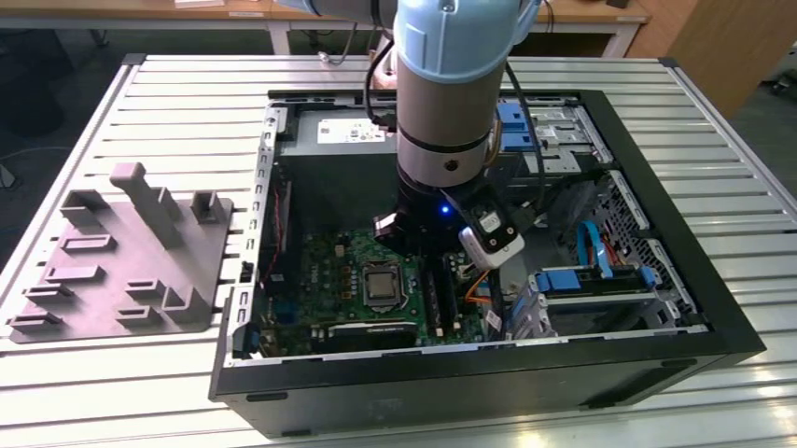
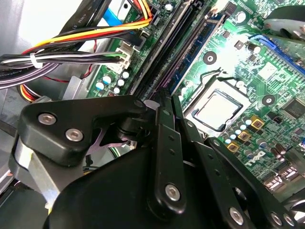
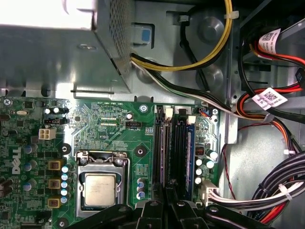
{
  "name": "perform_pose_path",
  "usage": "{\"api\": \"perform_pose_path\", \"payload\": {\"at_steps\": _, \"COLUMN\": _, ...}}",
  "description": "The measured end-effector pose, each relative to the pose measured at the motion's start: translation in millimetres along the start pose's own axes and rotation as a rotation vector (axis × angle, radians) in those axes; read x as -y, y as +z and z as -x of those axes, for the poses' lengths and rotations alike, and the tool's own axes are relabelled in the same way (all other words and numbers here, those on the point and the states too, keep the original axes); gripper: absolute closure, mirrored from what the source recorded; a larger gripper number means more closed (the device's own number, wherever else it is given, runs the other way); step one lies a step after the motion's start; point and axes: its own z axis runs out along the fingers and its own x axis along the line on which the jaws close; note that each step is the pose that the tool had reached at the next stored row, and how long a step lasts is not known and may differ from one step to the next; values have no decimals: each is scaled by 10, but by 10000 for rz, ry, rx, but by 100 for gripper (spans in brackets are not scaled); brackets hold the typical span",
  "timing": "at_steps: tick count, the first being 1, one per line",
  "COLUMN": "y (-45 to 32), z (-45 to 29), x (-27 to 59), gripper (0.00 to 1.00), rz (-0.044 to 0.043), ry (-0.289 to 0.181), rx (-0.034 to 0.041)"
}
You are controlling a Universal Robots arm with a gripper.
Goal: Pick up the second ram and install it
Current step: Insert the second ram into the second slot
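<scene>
My gripper (image 1: 424,245) is down inside the open computer case, over the memory slots of the green motherboard (image 1: 327,280). In both wrist views its black fingers (image 2: 164,124) stand close together, shut, right above the slots. The second ram (image 3: 163,152) is a thin dark stick that runs edge-on along the slots, out from between my fingertips (image 3: 167,191); in the second wrist view the ram (image 2: 183,50) lies in line with the dark slots. Whether it is fully seated I cannot tell. The processor socket (image 3: 100,188) lies beside the slots.
A grey plastic fixture (image 1: 125,261) with upright posts lies on the slatted table at the exterior view's left. The power supply (image 1: 336,135) fills the case's far end. Bundled cables (image 3: 267,191) and a blue drive cage (image 1: 585,280) crowd the side by the slots.
</scene>
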Motion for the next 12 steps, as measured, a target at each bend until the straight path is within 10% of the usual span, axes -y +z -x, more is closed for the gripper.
{"api": "perform_pose_path", "payload": {"at_steps": 12, "y": -19, "z": 3, "x": 3, "gripper": 87, "rz": -16, "ry": 301, "rx": 0}}
